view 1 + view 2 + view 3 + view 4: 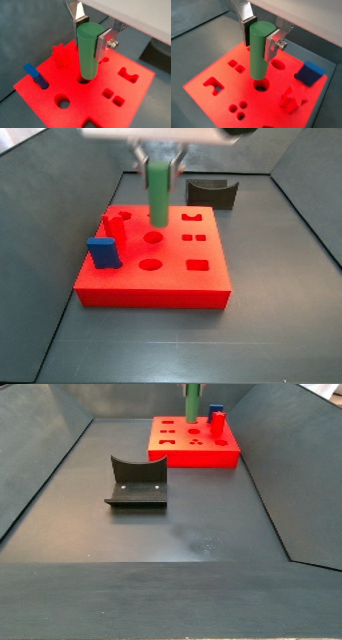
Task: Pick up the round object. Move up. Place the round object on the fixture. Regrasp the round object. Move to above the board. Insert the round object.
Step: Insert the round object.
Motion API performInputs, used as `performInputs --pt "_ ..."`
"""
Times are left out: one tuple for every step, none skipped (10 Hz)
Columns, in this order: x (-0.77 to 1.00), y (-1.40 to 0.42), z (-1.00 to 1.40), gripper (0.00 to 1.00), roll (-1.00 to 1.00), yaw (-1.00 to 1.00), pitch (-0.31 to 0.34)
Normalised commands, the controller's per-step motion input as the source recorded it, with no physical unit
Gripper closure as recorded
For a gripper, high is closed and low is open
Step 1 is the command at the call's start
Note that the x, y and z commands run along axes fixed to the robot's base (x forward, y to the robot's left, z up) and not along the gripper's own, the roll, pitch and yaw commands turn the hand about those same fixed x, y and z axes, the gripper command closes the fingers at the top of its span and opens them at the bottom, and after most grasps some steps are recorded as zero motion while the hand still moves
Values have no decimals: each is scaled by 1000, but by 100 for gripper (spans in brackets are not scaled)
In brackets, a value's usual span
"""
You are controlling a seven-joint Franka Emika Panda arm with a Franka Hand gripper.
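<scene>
Gripper: the gripper (91, 31) is above the board (127, 92), closed tight on the top of the round object (87, 52).
Peg: upright, its bottom end at a round hole (260, 86), maybe just inside.
Do it well: keep it straight and push down slowly.

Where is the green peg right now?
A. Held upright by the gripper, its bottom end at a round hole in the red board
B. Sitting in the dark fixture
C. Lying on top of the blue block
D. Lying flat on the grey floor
A: in both wrist views the gripper clamps the green peg upright, its lower end at a round hole in the board; the fixture holds nothing.
</scene>
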Motion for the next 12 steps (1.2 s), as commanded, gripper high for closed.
performInputs --pt "-89 0 -300 100 -60 -37 -171" --pt "0 0 -289 100 -43 -20 -101" --pt "0 0 -254 100 -59 -23 -107" --pt "-49 0 -349 100 -10 -14 -99" --pt "-177 11 -263 100 -20 -23 -101" --pt "-240 26 -103 100 -39 -14 -114" --pt "-163 40 -43 100 -37 0 -94" --pt "-54 26 -80 100 -49 0 -76" --pt "0 20 -197 100 -50 -11 -50" --pt "289 40 -326 100 -61 -49 0" --pt "383 83 -403 100 -64 -66 7" --pt "229 146 -434 100 -20 -40 43"
